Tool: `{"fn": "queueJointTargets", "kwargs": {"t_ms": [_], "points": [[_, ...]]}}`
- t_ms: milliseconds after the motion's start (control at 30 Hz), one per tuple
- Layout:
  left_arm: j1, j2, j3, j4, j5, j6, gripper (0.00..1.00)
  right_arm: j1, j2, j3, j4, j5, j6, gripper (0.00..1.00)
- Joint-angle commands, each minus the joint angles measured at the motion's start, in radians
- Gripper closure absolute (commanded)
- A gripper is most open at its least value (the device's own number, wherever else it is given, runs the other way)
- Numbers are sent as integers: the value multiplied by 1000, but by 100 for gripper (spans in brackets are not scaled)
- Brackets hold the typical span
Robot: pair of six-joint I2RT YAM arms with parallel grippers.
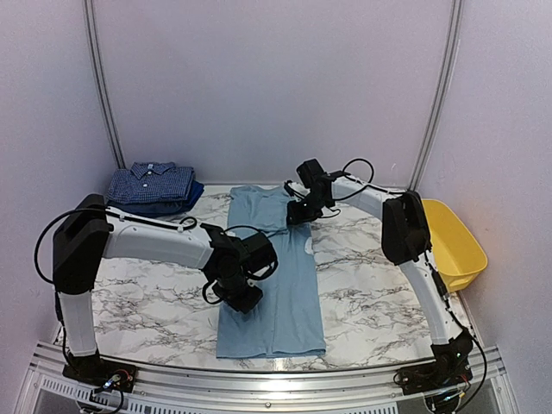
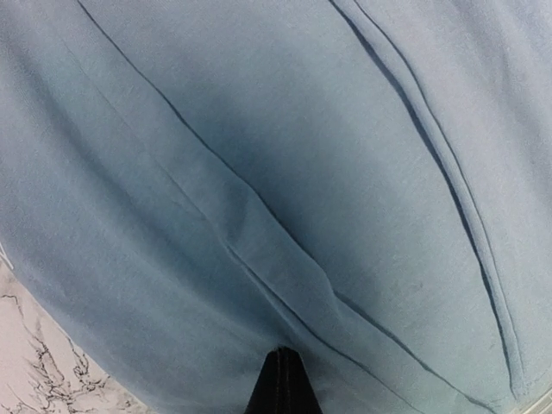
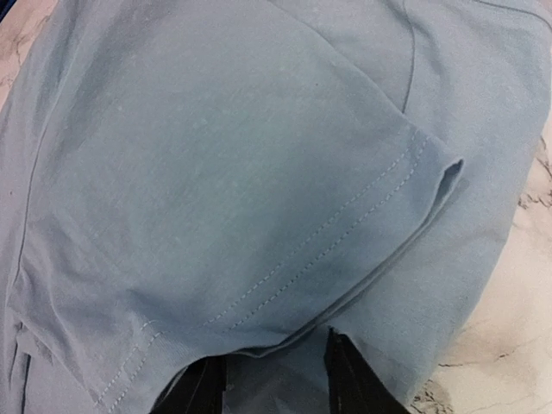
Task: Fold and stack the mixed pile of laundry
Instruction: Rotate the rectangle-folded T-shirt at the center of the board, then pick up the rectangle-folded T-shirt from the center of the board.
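A plain light-blue T-shirt (image 1: 274, 285) lies folded into a long strip down the middle of the marble table (image 1: 379, 293). My left gripper (image 1: 244, 297) rests on the shirt's left edge near the lower half. In the left wrist view its fingers (image 2: 280, 384) are shut together, tip against the cloth (image 2: 285, 172), with nothing between them. My right gripper (image 1: 298, 212) is at the shirt's upper right. Its two fingers (image 3: 349, 384) stand apart, and the stitched sleeve hem (image 3: 345, 216) lies over and between them. A folded navy check shirt (image 1: 152, 183) sits on a dark-blue piece (image 1: 183, 203) at the back left.
A yellow plastic tub (image 1: 454, 243) stands off the table's right edge, close to the right arm's elbow (image 1: 404, 226). White walls close in the back and both sides. Bare marble shows on both sides of the T-shirt.
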Motion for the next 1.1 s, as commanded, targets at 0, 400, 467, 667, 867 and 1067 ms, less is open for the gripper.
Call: {"fn": "queueJointTargets", "kwargs": {"t_ms": [0,400,467,667,867,1067], "points": [[21,-55,20,-45,-21,-51,99,-13,-131,5,-4,-37,-20,56],[112,-508,-62,85,-311,-95,1,-100,-620,-386,190,-185,174,2],[150,-570,-119,147,-232,-130,1,-171,-658,-483,259,-368,279,2],[191,-705,-283,185,22,-245,1,-160,-846,-743,236,-515,314,1],[67,-807,-540,197,127,-494,20,32,-1034,-1046,89,-407,306,14],[-71,-867,-712,289,173,-689,44,186,-1216,-1408,98,-343,424,25]]}}
